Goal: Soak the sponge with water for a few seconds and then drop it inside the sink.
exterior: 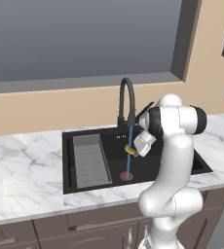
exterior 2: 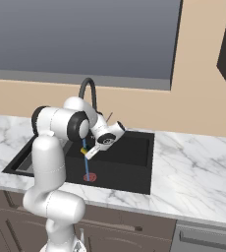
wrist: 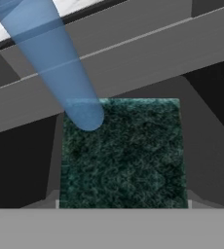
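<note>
My gripper point(exterior: 132, 149) is shut on the sponge point(exterior: 129, 151), a small yellow block with a dark green scrubbing face, and holds it above the black sink point(exterior: 66, 160). The water point(exterior: 129, 163) falls as a thin blue stream from the black arched faucet point(exterior: 125, 99) to the red drain point(exterior: 127, 176), passing the sponge. In the hand view the sponge's green face point(wrist: 123, 155) sits between the jaws and the water point(wrist: 55, 63) meets its upper left corner. From the right base view the sponge point(exterior 2: 83, 150) shows at the gripper point(exterior 2: 88, 153), over the basin point(exterior 2: 134, 157).
A grey ribbed tray insert point(exterior: 90, 161) fills the left part of the basin. White marble counter point(exterior: 21, 170) runs on both sides of the sink. A large window point(exterior: 80, 39) and a tan wall stand behind the faucet. Dark cabinets run below the counter.
</note>
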Motion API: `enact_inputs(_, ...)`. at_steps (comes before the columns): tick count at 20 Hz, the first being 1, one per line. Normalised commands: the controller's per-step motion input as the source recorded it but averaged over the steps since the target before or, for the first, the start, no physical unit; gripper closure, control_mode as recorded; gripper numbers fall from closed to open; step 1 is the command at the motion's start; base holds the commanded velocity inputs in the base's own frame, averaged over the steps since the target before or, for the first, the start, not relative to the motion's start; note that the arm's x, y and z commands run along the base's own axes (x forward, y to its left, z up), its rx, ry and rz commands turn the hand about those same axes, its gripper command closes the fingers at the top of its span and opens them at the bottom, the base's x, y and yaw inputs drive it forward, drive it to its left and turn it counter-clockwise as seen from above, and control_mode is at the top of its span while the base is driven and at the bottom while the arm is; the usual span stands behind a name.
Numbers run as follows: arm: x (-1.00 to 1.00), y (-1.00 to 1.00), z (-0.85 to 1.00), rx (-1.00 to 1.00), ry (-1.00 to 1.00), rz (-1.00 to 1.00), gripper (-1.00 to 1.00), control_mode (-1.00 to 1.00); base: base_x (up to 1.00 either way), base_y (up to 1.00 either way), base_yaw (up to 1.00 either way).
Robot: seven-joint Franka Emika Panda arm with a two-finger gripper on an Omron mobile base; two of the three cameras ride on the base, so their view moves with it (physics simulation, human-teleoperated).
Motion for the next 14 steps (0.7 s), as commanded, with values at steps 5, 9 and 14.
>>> enact_inputs(5,0.0,0.0,0.0,0.0,0.0,0.0,1.0,-1.0,0.0,0.0,0.0)
enact_inputs(9,0.0,0.0,0.0,0.0,0.0,0.0,1.0,-1.0,0.0,0.0,0.0)
enact_inputs(14,0.0,0.0,0.0,0.0,0.0,0.0,1.0,-1.0,0.0,0.0,0.0)
